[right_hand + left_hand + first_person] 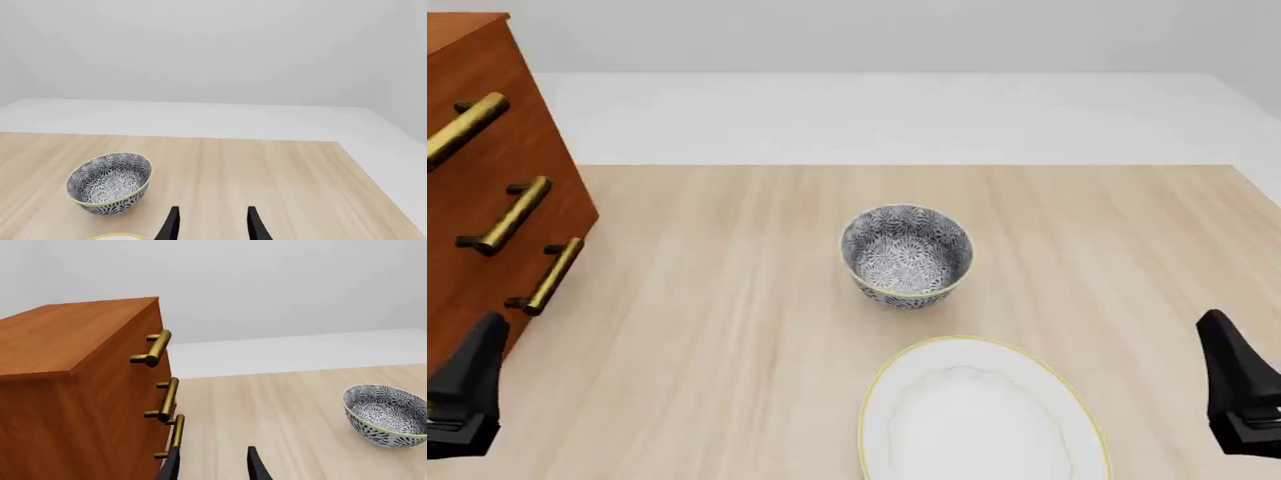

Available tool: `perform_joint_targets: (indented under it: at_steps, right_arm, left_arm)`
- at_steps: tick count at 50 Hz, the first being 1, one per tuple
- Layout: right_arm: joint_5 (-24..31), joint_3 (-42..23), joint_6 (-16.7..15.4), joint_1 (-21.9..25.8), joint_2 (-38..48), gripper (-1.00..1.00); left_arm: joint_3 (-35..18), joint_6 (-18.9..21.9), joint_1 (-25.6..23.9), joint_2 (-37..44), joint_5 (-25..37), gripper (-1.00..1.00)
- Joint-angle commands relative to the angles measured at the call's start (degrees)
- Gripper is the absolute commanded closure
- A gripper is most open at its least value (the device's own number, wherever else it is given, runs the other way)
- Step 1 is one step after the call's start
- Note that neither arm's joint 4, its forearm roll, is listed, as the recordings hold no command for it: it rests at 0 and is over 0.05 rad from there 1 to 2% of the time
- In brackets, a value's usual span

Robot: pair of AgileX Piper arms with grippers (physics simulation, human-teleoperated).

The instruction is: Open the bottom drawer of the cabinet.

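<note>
While the bottom drawer (507,300) sits shut at the frame's left edge, low in the cabinet (494,130), the approach step is in hand. Left claw (212,466), fingers parted and empty, must close around the lowest handle (547,276); right claw (210,225) idles agape.

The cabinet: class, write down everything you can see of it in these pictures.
The cabinet is a large reddish-brown chest that looks like wood, standing upright at the table's far left and partly cut off by the front view's edge. Its front carries three brass bar handles, one above another, the lowest belonging to the bottom drawer. All drawers look shut. Its top is flat and bare. The left claw hangs open near the lowest handle; whether it touches is unclear.
</note>
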Motion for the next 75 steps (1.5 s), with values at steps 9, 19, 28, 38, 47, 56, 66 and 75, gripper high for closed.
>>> perform_joint_targets:
  at_steps: [9, 19, 28, 38, 47, 56, 66, 75]
  right_arm:
    - [0.3, 0.2, 0.4, 0.2, -0.3, -1.0]
    - [0.3, 0.1, 0.7, 0.3, -0.3, -1.0]
    - [0.7, 0.1, 2.0, 0.6, -0.3, -1.0]
    - [0.9, -0.3, 2.4, 0.2, -0.3, -1.0]
    - [1.5, -1.1, 3.0, 0.5, -0.2, -1.0]
    - [1.6, -1.6, 3.2, 0.4, -0.2, -1.0]
    - [1.3, -0.8, 3.3, 0.4, -0.3, -1.0]
    - [1.0, -0.5, 3.6, 0.3, -0.3, -1.0]
  left_arm:
    - [0.5, 14.0, -0.4, 9.8, -6.2, -1.0]
    - [0.5, 21.4, -0.8, 23.6, -16.2, -1.0]
    - [0.5, 30.1, -1.2, 41.2, -31.3, -1.0]
    - [0.5, 35.0, -0.8, 62.7, -50.1, -1.0]
    - [0.5, 38.7, -0.9, 85.3, -70.4, -1.0]
    - [0.5, 41.9, -0.3, 86.3, -70.7, -1.0]
    - [0.5, 45.1, 0.5, 86.3, -70.7, -1.0]
    - [0.5, 49.2, 1.9, 87.2, -70.7, -1.0]
